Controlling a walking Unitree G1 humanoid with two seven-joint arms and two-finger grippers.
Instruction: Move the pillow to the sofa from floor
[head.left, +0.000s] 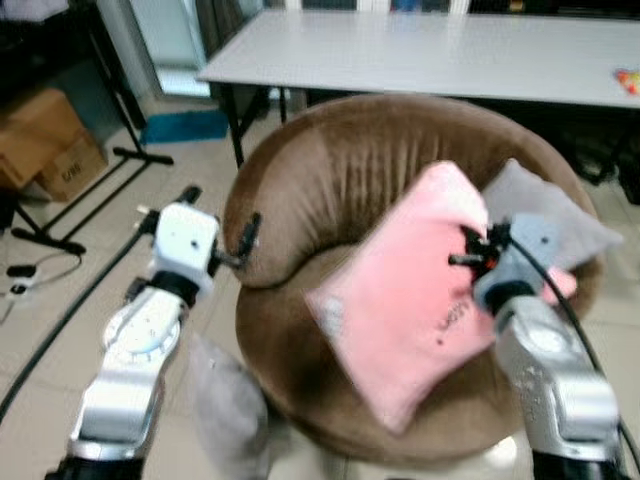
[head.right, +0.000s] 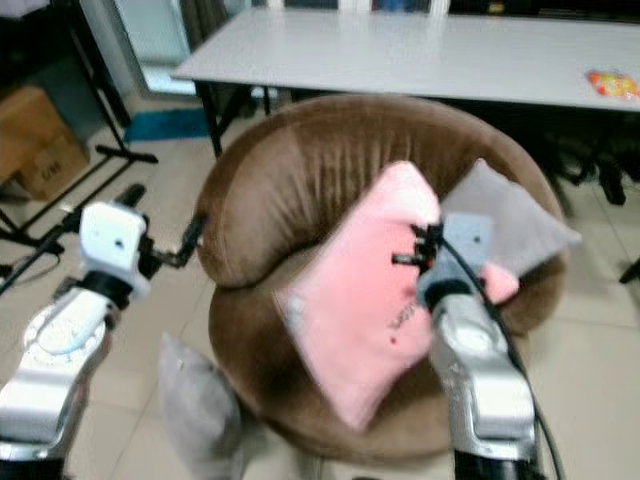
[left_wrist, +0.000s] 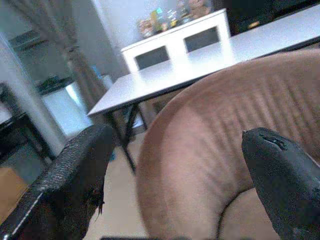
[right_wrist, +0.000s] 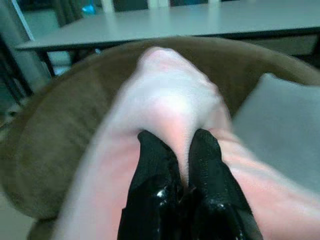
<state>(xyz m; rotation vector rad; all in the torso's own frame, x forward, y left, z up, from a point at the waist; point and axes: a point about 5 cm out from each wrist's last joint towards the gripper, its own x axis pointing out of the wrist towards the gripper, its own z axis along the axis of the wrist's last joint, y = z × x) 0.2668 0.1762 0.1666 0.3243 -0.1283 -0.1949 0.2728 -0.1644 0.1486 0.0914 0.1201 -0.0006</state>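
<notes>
A pink pillow hangs tilted over the seat of the round brown sofa, its lower corner short of the seat's front. My right gripper is shut on a fold of the pink pillow near its right edge; in the right wrist view both black fingers pinch the fabric. My left gripper is open beside the sofa's left arm with nothing between its fingers, and the left wrist view looks at the sofa back.
A grey cushion leans in the sofa's right side behind the pink pillow. Another grey pillow lies on the tiled floor at the sofa's front left. A white table stands behind. Cardboard boxes and a black stand are at left.
</notes>
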